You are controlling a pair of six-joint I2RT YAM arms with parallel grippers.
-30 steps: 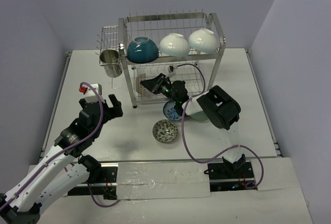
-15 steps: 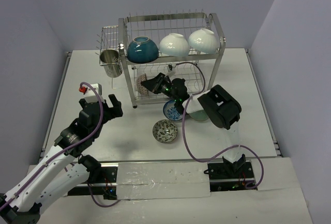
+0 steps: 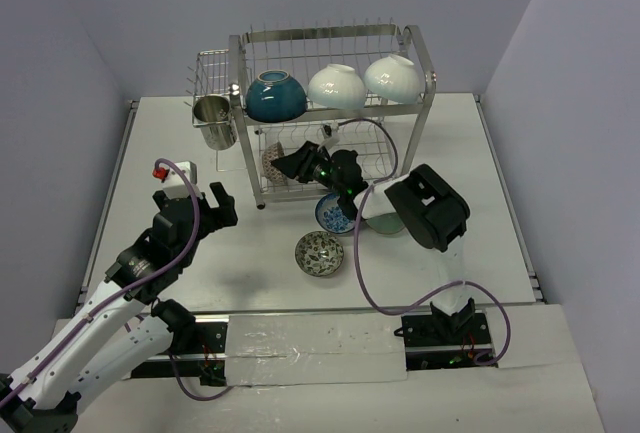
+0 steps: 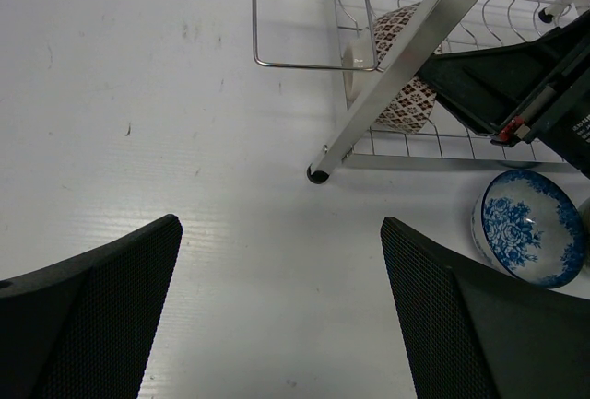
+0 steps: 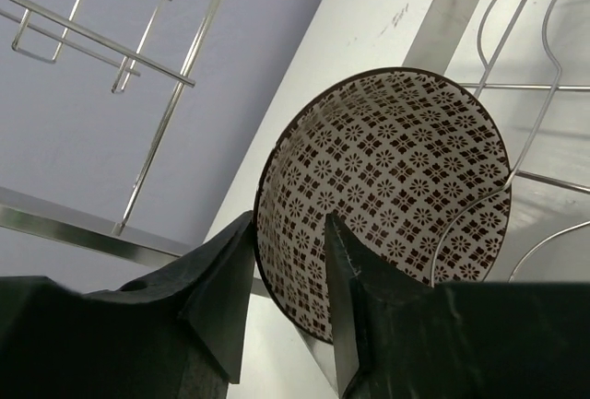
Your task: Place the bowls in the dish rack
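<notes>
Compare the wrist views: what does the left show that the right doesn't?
Left wrist only: the blue-and-white floral ceramic bowl on the table, and the open left end effector. Right wrist only: the red-patterned ceramic bowl's inside, its rim between the right end effector's fingers. Both: that bowl on edge in the shiny steel wire dish rack.

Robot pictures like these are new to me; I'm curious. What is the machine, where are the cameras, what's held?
Two robot arms stand at the near edge of the table. One picture looks down from above; the others come from a camera on each wrist. The dish rack carries a teal bowl and two white bowls on top; three small bowls sit on the table. The left fingers hang open, empty. The right fingers straddle the rim of a red patterned bowl in the lower tier, parted.
</notes>
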